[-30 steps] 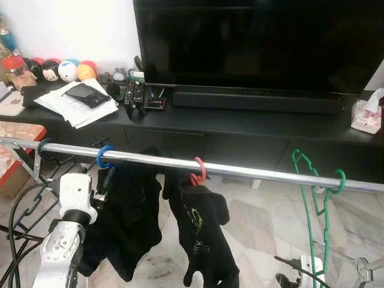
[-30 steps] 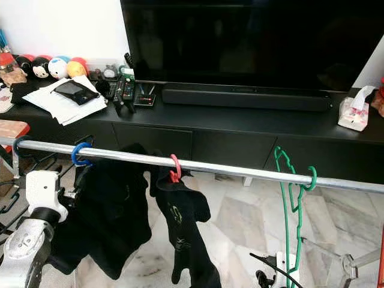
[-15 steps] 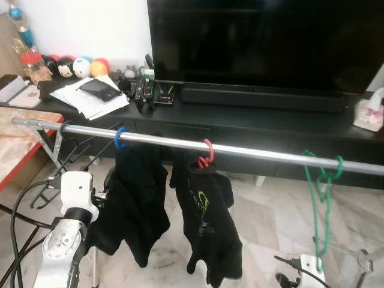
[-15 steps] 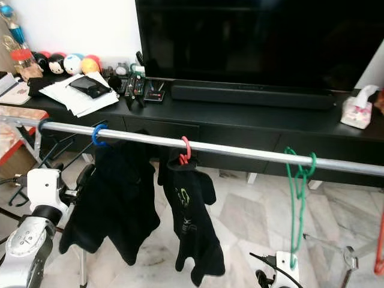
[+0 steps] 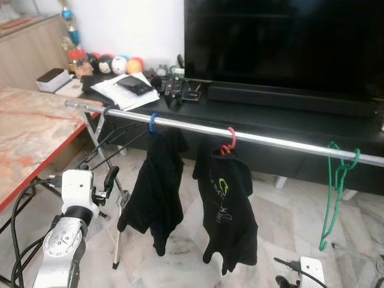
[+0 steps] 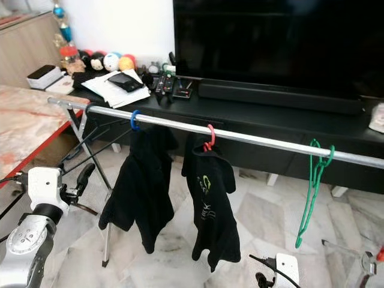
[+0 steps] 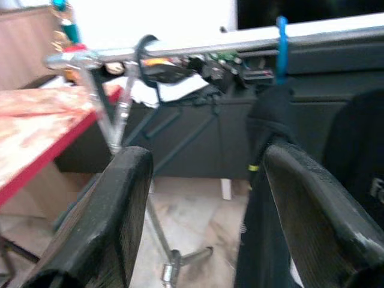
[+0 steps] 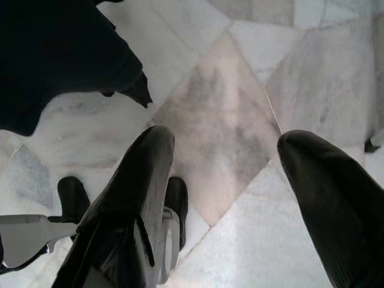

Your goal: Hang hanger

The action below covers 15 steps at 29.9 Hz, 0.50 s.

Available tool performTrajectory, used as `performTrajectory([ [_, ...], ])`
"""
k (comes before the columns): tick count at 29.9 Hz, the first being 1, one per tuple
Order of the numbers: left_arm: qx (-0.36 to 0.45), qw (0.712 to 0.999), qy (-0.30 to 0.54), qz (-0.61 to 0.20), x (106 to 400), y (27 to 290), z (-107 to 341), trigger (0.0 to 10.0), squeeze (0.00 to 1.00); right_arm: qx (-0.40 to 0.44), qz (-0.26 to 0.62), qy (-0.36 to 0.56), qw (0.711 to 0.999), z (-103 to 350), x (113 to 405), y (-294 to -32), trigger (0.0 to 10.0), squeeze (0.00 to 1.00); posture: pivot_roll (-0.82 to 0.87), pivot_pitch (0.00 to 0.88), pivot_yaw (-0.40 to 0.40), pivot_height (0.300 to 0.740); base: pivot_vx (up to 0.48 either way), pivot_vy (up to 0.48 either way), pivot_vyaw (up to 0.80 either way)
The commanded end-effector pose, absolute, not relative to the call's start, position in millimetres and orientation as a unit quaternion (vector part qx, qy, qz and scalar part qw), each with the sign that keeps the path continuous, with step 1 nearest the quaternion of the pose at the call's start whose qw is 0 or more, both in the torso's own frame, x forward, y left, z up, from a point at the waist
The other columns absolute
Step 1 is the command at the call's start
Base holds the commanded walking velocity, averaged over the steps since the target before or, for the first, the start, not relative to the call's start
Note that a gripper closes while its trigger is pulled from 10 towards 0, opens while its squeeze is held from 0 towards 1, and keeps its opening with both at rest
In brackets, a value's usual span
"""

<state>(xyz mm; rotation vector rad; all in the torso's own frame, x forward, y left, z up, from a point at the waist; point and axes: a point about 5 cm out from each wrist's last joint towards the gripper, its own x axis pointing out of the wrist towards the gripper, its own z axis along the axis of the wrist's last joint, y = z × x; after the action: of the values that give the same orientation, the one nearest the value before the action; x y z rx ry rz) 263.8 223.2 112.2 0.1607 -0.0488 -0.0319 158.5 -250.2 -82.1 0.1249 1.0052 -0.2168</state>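
Four hangers ride the silver rail (image 5: 198, 127) in the left eye view: a blue one (image 5: 153, 123) and a red one (image 5: 228, 141), each carrying a black garment, a bare black one near the left end, and the bare green hanger (image 5: 336, 186) hooked near the rail's right end. That green one looks already hung, so the task seems at or past its last step; what remains is probably only to draw clear without brushing the rail.

The right eye view gives the same rail, with the green hanger dangling free and upright, touching no garment.

In the left wrist view the left gripper (image 7: 204, 210) is spread wide and empty, aimed toward the rail's left end and the blue hanger, well apart from the green one.

In the right wrist view the right gripper (image 8: 225, 198) is likewise wide and empty, pointing down at the marble floor (image 8: 240, 90) well below the hanger.
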Motion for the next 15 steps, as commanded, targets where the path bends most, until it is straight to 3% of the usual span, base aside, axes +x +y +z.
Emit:
performTrajectory([
  [1, 0.095, 0.995, -0.022, -0.028, 266.4, 219.5, 115.1, 10.0, 0.00, 0.056, -0.107, 0.480, 0.869, -81.0, 159.0, -253.2, 10.0, 0.00, -0.03, 0.000, -0.002, 0.740, 0.000, 0.000, 0.00],
  [4, 0.099, 0.995, -0.016, -0.029, 266.8, 217.9, 112.8, 10.0, 0.00, 0.056, -0.107, 0.480, 0.869, -81.0, 159.3, -253.1, 10.0, 0.00, -0.03, 0.000, -0.003, 0.740, 0.000, 0.000, 0.00],
  [15, 0.096, 0.995, -0.011, -0.024, 269.1, 217.9, 110.5, 10.0, 0.00, 0.057, -0.111, 0.477, 0.870, -80.5, 160.1, -253.4, 10.0, 0.00, -0.03, 0.011, -0.004, 0.740, 0.000, -0.338, 0.00],
])
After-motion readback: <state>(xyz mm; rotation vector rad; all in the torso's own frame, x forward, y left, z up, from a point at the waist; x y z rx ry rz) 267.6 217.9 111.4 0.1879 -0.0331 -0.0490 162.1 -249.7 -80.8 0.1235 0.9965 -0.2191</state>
